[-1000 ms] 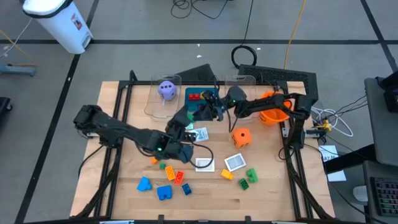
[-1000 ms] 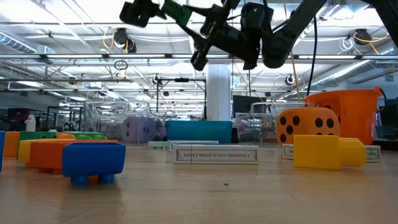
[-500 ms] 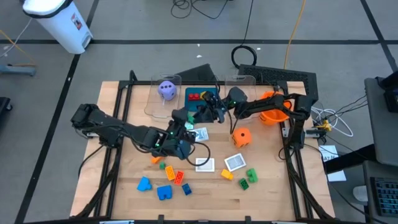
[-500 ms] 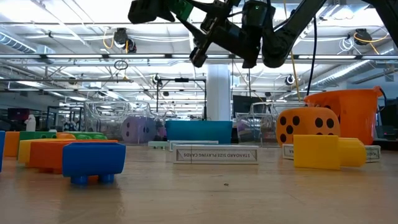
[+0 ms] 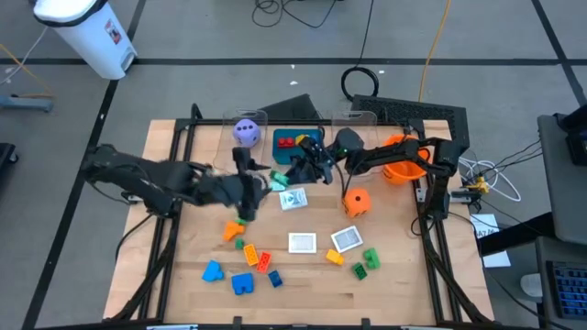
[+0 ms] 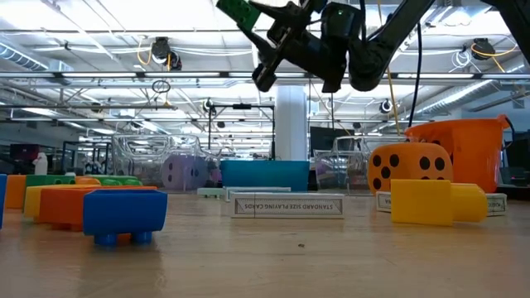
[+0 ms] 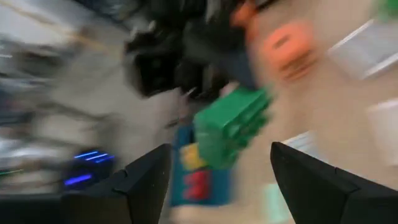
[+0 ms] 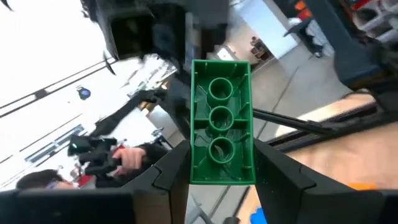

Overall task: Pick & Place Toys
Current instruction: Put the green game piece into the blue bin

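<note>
A green brick hangs above the table's far middle, just beside the teal tray, with my right gripper shut on it. In the low view the brick shows at the top edge. My left gripper stands open to the left of the brick and apart from it. In its wrist view the brick is ahead of its wide-spread fingers. Other toys lie on the table: an orange die, white cards, and bricks near the front. My right gripper pinches the green brick's two long sides between its two fingers, at the brick's near end. The fingers come about level from the table's right and lie along the brick. The brick juts out past the fingertips, its hollow underside toward the wrist camera, clear of the table.
A purple die sits in a clear bin at the far left. Red bricks lie in the teal tray. An orange bowl stands at the far right. Bare wood shows at the front right.
My left gripper has moved slightly toward the table's front, rolling as it went, and has stayed open. The green brick has kept its place in my right gripper.
</note>
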Motion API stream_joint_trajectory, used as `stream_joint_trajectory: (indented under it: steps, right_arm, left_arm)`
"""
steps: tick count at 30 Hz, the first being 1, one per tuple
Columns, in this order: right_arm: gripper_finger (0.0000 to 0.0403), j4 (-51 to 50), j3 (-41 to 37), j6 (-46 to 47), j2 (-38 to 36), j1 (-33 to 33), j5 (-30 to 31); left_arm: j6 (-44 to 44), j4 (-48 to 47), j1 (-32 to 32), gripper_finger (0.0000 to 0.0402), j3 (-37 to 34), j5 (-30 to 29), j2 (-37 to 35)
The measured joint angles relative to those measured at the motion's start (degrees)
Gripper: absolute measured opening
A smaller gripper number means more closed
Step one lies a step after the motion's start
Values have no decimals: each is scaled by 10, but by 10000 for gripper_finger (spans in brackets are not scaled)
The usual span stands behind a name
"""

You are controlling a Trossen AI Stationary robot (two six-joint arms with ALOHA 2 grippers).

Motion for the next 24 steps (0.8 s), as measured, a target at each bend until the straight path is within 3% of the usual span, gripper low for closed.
stream_joint_trajectory:
  steps: [3,6,20,24]
  right_arm:
    - [138,-12,0,-13,0,1,14]
    - [138,-36,0,-36,0,6,13]
    - [138,-52,0,-75,0,23,-4]
    - [143,-52,0,-75,0,23,-4]
  left_arm:
    - [-33,-11,32,278,0,138,-25]
    - [-51,-13,64,278,0,223,-27]
    - [-67,-7,155,277,0,362,9]
    - [-72,0,166,247,0,408,9]
